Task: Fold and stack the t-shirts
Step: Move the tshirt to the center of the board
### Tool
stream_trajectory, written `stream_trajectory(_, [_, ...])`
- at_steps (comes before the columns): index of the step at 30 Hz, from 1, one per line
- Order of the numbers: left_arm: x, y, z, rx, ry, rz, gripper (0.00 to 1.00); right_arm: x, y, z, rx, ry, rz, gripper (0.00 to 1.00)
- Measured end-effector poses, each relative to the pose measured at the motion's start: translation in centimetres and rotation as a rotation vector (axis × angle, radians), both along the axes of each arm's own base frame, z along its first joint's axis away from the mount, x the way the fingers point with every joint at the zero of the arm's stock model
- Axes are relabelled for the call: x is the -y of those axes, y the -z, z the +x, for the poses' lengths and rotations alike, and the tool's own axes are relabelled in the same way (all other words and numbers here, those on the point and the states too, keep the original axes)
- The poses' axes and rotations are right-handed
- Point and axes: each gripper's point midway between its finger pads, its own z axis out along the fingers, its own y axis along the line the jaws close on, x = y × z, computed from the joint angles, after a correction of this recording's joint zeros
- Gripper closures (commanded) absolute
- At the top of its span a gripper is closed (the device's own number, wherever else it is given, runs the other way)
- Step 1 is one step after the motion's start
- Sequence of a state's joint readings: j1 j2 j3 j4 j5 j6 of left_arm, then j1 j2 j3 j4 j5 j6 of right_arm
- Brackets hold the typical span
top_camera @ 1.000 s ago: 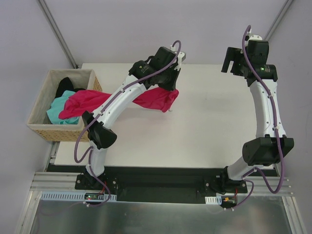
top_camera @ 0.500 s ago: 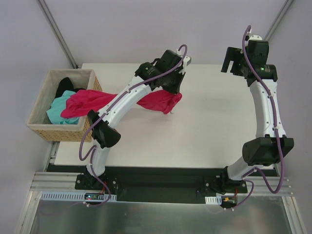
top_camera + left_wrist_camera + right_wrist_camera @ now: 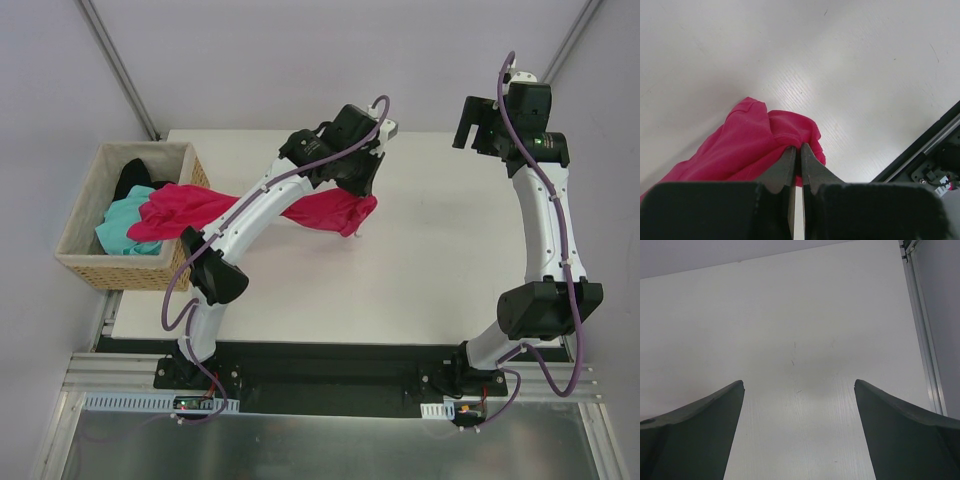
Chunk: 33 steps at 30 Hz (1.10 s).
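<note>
My left gripper (image 3: 362,188) is shut on the crimson t-shirt (image 3: 325,210) and holds one end above the table's middle. The shirt stretches left to the basket, its other end draped over the rim (image 3: 175,205). In the left wrist view the crimson shirt (image 3: 747,147) bunches at my closed gripper (image 3: 799,148). The mint-green t-shirt (image 3: 118,225) and the black t-shirt (image 3: 130,178) lie in the basket. My right gripper (image 3: 470,130) is open and empty at the far right of the table; in the right wrist view the gripper (image 3: 799,384) shows only bare tabletop between its fingers.
The tan wicker basket (image 3: 85,262) stands off the table's left edge. The white table (image 3: 440,260) ends at a metal rail on the right (image 3: 922,340). A dark frame edge shows at the lower right of the left wrist view (image 3: 925,155).
My left gripper has moved right with the crimson shirt, drawing more of it out of the basket over the table. The right arm has not moved.
</note>
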State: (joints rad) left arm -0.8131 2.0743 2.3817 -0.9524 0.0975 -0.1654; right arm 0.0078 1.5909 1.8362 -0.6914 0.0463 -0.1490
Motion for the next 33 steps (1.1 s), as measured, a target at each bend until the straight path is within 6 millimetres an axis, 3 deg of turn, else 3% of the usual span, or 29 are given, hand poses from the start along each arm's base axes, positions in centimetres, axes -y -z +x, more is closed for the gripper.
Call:
stream_trajectory(2, [0.0, 0.1, -0.2, -0.004, 0.004, 0.002, 0.99, 0.0, 0.0, 0.0, 0.0, -0.001, 0.002, 0.04])
stream_trajectory(3, [0.1, 0.1, -0.3, -0.005, 0.008, 0.003, 0.89, 0.0, 0.0, 0.0, 0.0, -0.001, 0.003, 0.03])
stream_trajectory(5, [0.2, 0.1, -0.6, -0.006, 0.019, 0.007, 0.81, -0.1, 0.0, 0.0, 0.0, 0.0, 0.004, 0.03])
stream_trajectory(6, [0.3, 0.2, -0.7, -0.004, 0.025, 0.01, 0.68, -0.1, 0.0, 0.0, 0.0, 0.0, 0.004, 0.03])
stream_trajectory(7, [0.3, 0.2, -0.8, -0.002, 0.03, 0.011, 0.65, -0.1, 0.0, 0.0, 0.0, 0.0, 0.005, 0.03])
stream_trajectory(9, [0.5, 0.2, -0.9, 0.003, 0.04, 0.014, 0.45, -0.1, 0.0, 0.0, 0.0, -0.001, 0.008, 0.03])
stream_trajectory(14, [0.5, 0.1, -0.8, 0.009, 0.043, 0.014, 0.47, -0.2, 0.0, 0.0, 0.0, -0.003, 0.01, 0.03])
stream_trajectory(23, [-0.4, 0.1, 0.4, 0.056, -0.016, 0.053, 0.4, -0.3, 0.0, 0.0, 0.001, -0.007, 0.018, 0.03])
stream_trajectory(28, [-1.8, -0.5, 1.4, 0.106, -0.084, 0.086, 0.4, -0.5, 0.0, 0.0, 0.001, -0.013, 0.026, 0.03])
stream_trajectory(33, [-4.7, -1.6, 2.4, 0.128, -0.188, 0.093, 0.41, -0.5, -0.1, 0.1, 0.005, -0.015, 0.028, 0.03])
